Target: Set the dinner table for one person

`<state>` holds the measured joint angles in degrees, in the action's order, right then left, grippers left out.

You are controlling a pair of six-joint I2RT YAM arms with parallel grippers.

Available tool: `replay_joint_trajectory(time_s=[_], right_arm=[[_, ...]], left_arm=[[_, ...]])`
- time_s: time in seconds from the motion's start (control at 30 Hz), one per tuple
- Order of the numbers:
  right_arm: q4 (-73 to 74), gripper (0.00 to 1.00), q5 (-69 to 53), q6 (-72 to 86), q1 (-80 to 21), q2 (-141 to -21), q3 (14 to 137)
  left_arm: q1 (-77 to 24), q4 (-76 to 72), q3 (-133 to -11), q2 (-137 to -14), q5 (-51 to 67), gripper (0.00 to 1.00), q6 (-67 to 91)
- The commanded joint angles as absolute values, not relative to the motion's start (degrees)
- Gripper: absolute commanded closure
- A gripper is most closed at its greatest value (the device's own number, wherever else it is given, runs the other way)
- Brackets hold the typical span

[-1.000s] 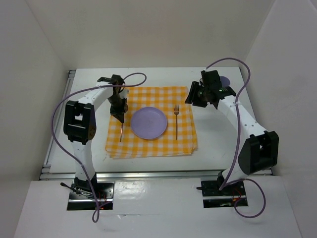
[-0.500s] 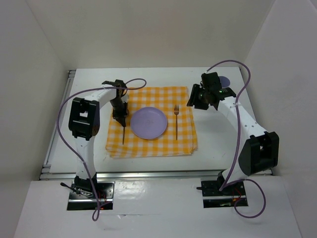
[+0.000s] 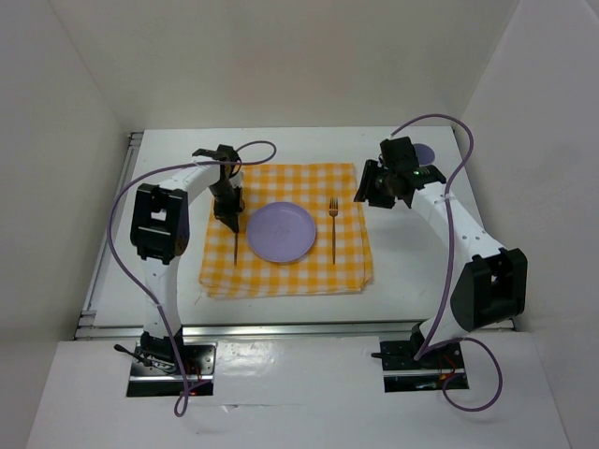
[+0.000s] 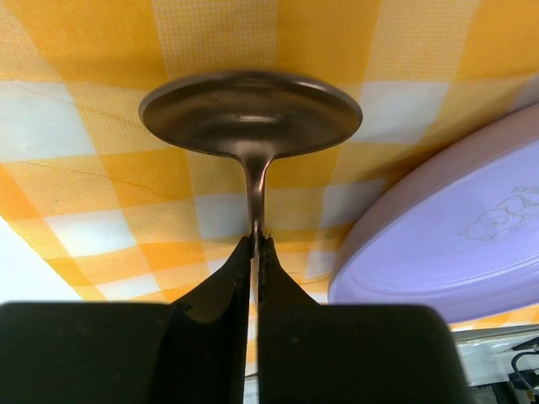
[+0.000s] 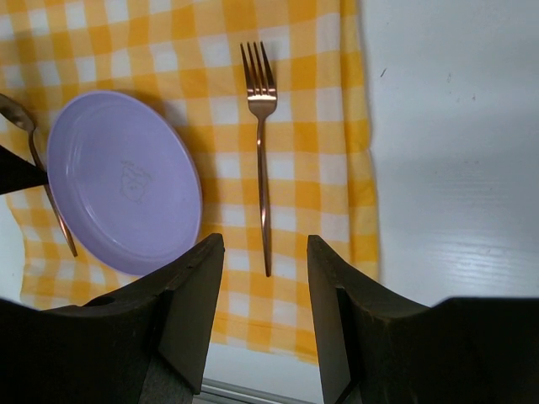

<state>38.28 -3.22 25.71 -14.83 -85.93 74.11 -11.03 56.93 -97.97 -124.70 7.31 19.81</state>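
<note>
My left hand [image 4: 255, 252] is clenched on the spoon [image 4: 250, 114], pinching the thin neck just behind the bowl. It hangs low over the checked cloth [image 3: 281, 276], just left of the plate [image 3: 281, 232]. I can't tell if the spoon touches the cloth yet. The cloth lies mid-way across the table [image 3: 412, 271], with the plate at its centre and the fork [image 5: 262, 151] on the plate's right.

My right hand [image 5: 263, 252] is half spread and grasping nothing. It hovers above the cloth's right side near the fork.

Risks:
- The grip is narrow and close to the bowl, so the long handle could swing and the spoon land crooked.
- The spoon is very near the plate rim. If I let go too close, it may clip the rim or end up leaning on it.
- If I press down and slide, the cloth could bunch up and shift the plate and fork.
- A drop from height could make the spoon bounce off line.
</note>
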Motion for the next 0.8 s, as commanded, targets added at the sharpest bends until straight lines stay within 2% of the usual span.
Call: replay_joint_trajectory(time_s=[0.0, 0.07, 0.1, 0.2, 0.23, 0.27, 0.4, 0.63, 0.77], right_arm=[[39.6, 0.48, -2.0, 25.8, -14.5, -84.0, 73.7], [39.6, 0.46, -1.5, 25.8, -14.5, -84.0, 73.7], [40.1, 0.39, -1.5, 25.8, -14.5, -84.0, 74.3], [40.6, 0.33, -0.3, 25.8, -14.5, -84.0, 75.0], [41.2, 0.31, 0.5, 25.8, -14.5, -84.0, 75.7], [41.2, 0.30, 1.3, 25.8, -14.5, -84.0, 76.2], [43.1, 0.24, 5.2, 25.8, -12.8, -85.8, 80.4], [42.7, 0.24, -0.8, 24.5, 1.7, -93.3, 90.3], [41.9, 0.24, 1.7, 24.5, 7.4, -99.1, 97.2]], left_arm=[[-10.7, 57.2, -99.8, -126.6, 6.9, 1.00, 20.9], [-10.7, 57.2, -100.3, -126.7, 6.4, 1.00, 20.9], [-10.7, 57.2, -100.3, -126.7, 6.4, 1.00, 20.4], [-10.7, 57.2, -100.9, -127.2, 6.4, 0.88, 19.8], [-10.7, 57.2, -100.9, -127.2, 6.4, 0.76, 19.3], [-10.7, 57.7, -100.9, -127.2, 5.9, 0.69, 19.2], [-10.7, 58.3, -100.9, -126.0, 5.4, 0.45, 19.2], [-9.7, 58.8, -102.4, -122.0, 7.1, 0.44, 18.7], [-9.1, 58.8, -103.6, -120.7, 8.7, 0.44, 17.5]])
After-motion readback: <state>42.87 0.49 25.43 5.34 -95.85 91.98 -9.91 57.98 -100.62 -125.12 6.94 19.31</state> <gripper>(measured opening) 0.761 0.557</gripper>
